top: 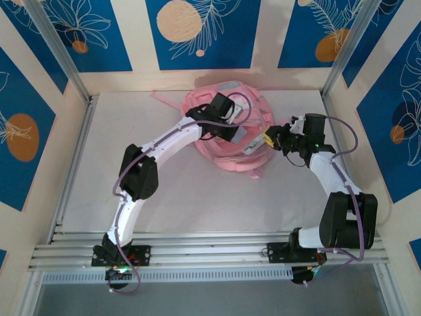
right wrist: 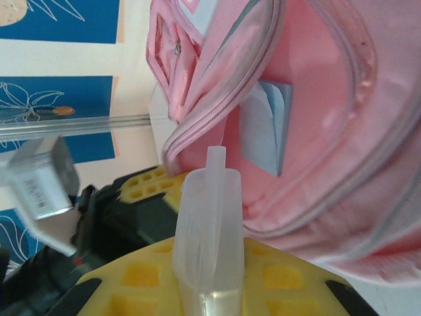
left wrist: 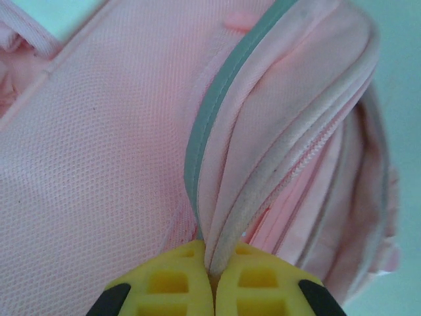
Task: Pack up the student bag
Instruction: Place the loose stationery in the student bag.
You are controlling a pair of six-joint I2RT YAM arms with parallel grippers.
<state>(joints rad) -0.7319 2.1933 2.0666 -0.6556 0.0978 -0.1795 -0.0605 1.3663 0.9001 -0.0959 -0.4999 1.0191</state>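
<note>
The student bag (top: pixel 220 108), soft and pink, lies at the back middle of the table. My left gripper (left wrist: pixel 212 271) is shut on a piped pink edge of the bag (left wrist: pixel 99 131) beside its grey-blue trim (left wrist: pixel 204 125); from above it sits over the bag's middle. My right gripper (right wrist: pixel 209 293) is shut on a translucent plastic case (right wrist: pixel 207 217), held upright just before the bag's open mouth (right wrist: pixel 316 85). A pale blue patch (right wrist: pixel 266 128) shows inside the opening. In the top view the right gripper (top: pixel 268 140) and the case (top: pixel 253 146) are at the bag's right edge.
A loose pink strap (top: pixel 164 99) trails left of the bag. Panelled walls with aluminium posts (top: pixel 62 52) close the back and sides. Metal rails (top: pixel 210 247) run along the near edge. The left gripper's yellow pad (right wrist: pixel 148 184) sits close beside the case.
</note>
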